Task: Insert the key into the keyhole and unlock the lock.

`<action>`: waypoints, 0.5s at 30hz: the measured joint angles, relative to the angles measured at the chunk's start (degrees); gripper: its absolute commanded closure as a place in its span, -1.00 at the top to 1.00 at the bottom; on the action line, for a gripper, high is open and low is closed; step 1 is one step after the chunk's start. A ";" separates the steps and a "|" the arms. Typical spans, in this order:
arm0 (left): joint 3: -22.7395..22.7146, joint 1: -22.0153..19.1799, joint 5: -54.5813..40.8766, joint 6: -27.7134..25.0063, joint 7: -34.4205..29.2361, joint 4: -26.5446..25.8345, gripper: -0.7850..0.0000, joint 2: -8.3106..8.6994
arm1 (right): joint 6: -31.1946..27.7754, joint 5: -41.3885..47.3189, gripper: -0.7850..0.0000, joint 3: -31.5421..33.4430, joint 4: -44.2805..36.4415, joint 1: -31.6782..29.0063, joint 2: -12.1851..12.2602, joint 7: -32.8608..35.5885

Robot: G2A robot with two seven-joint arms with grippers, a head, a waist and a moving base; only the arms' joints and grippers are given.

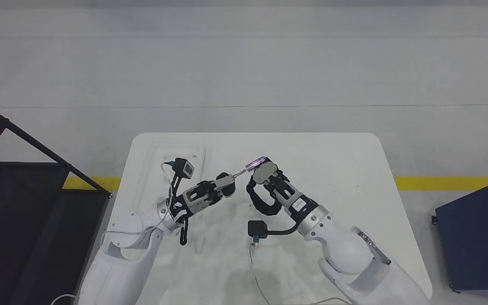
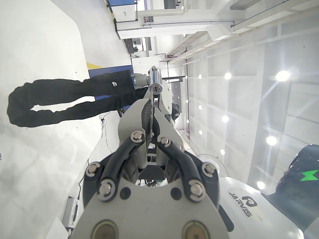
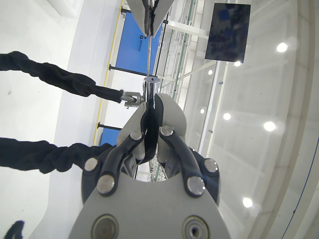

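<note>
The lock is a chrome cylinder point(image 3: 151, 87) on a black fabric-sheathed cable point(image 3: 62, 80) that hangs in loops toward the table. My right gripper point(image 3: 150, 100) is shut on the lock just behind the cylinder, holding it above the table's middle point(image 1: 258, 162). My left gripper point(image 2: 152, 105) is shut on the key point(image 2: 151, 121), seen edge-on. The thin key blade point(image 3: 149, 55) runs from the left gripper point(image 3: 150, 32) straight to the cylinder's face. The keyhole point(image 2: 155, 88) faces the left gripper. The key's tip sits at that face; whether it is inside, I cannot tell.
Both grippers point(image 1: 226, 181) point(image 1: 259, 166) meet tip to tip over the white table point(image 1: 343, 175). A shallow white moulded tray point(image 1: 179, 149) lies at the back left. A black frame point(image 1: 46, 152) stands off the table's left side.
</note>
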 measured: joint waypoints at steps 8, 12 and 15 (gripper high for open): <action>-0.30 0.38 0.17 0.05 0.42 -1.04 -1.00 0.32 | 0.00 0.00 -1.00 0.00 0.00 0.00 0.00 0.00; -0.46 1.03 0.21 0.11 0.52 -2.23 -1.00 0.50 | 0.00 0.00 -1.00 0.00 0.00 0.00 0.00 0.00; -0.55 1.40 0.26 0.21 0.42 -2.73 -1.00 0.64 | 0.00 0.00 -1.00 0.00 0.00 0.00 0.00 0.00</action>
